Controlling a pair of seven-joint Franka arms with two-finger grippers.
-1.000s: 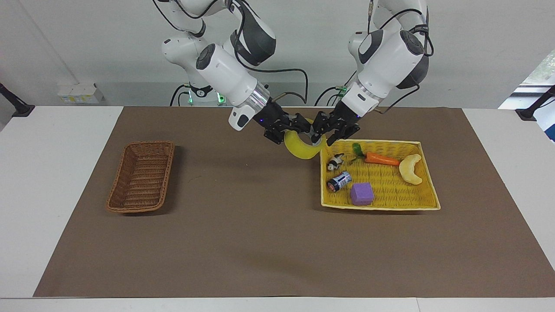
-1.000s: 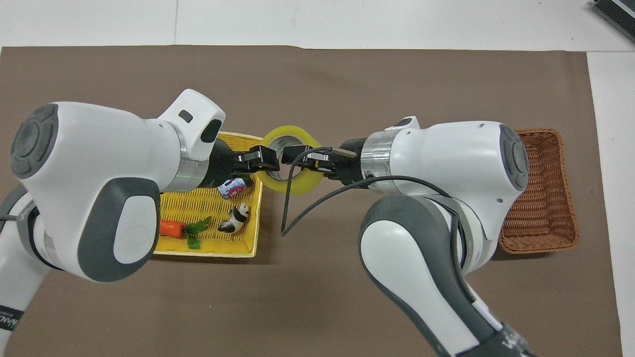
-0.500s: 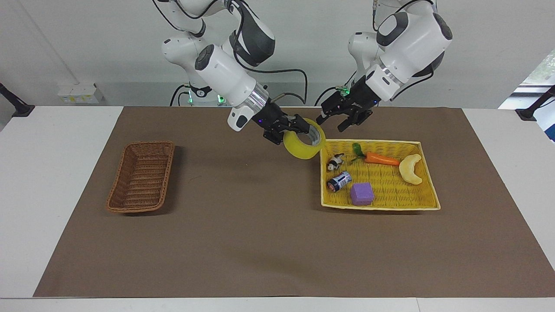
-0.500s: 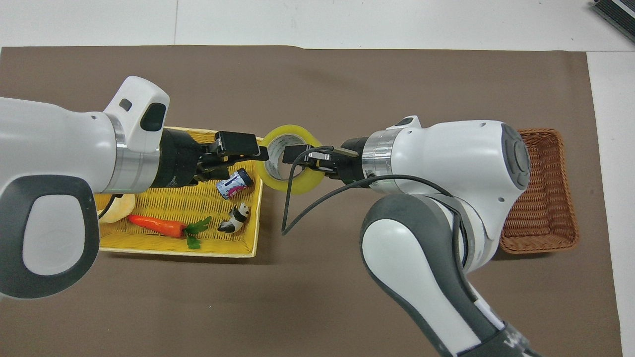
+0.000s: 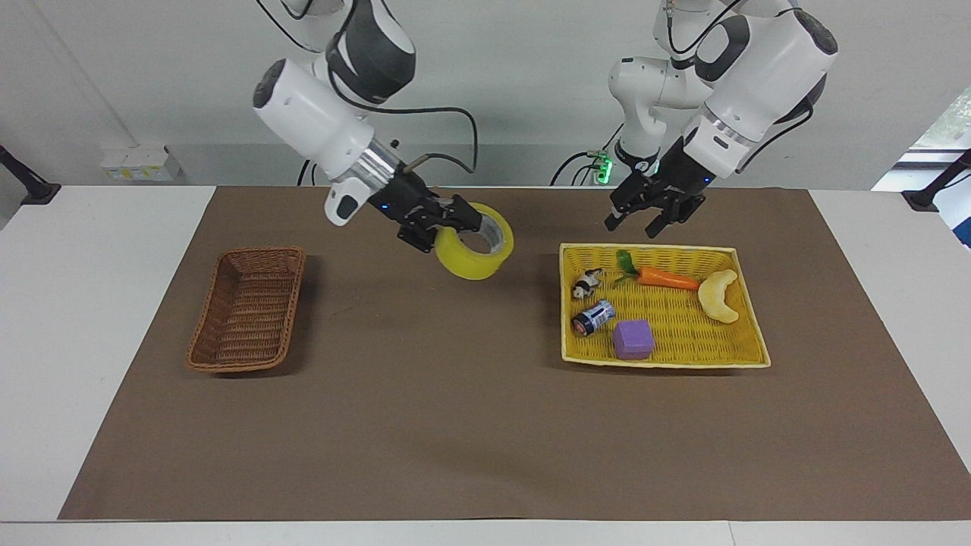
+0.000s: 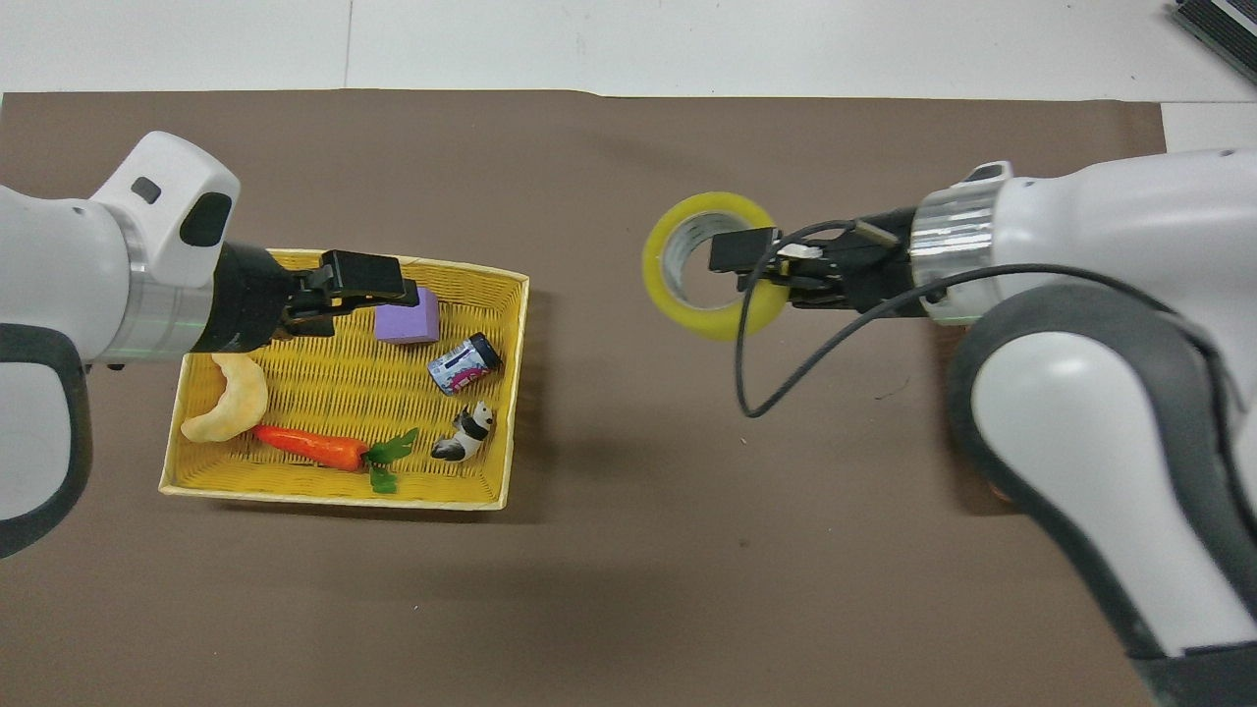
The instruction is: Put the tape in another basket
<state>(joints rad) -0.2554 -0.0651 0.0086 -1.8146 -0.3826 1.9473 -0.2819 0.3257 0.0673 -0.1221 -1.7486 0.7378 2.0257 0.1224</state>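
- Two claws are showing: the right claw point(image 5: 455, 225) is clamping the wall of the tape point(image 5: 476, 252), one finger inside the ring and one outside, and is holding it in the air over bare brown mat.
- The tape is hanging over the mat between the basket point(image 5: 248, 309) and the yellow tray point(image 5: 740, 334), touching neither.
- The left claw point(image 5: 651, 221) is hovering over the tray's side farthest from the robots with its fingers spread and nothing between them; that arm is waiting.
- By my reading, the carry step is in hand: the roll is out of the tray and not yet over the basket.
- Next, I judge, the right arm needs to travel toward its own end of the tabletop point(image 5: 98, 303), stop over the basket's opening, lower the roll between the raised sides and only then let go.
- The tape is a glossy yellowish ring with a pale core; being round, it could roll if dropped on its edge.
- The basket is narrow, oblong brown wicker; the tray is a wide, flat, bright-yellow weave.
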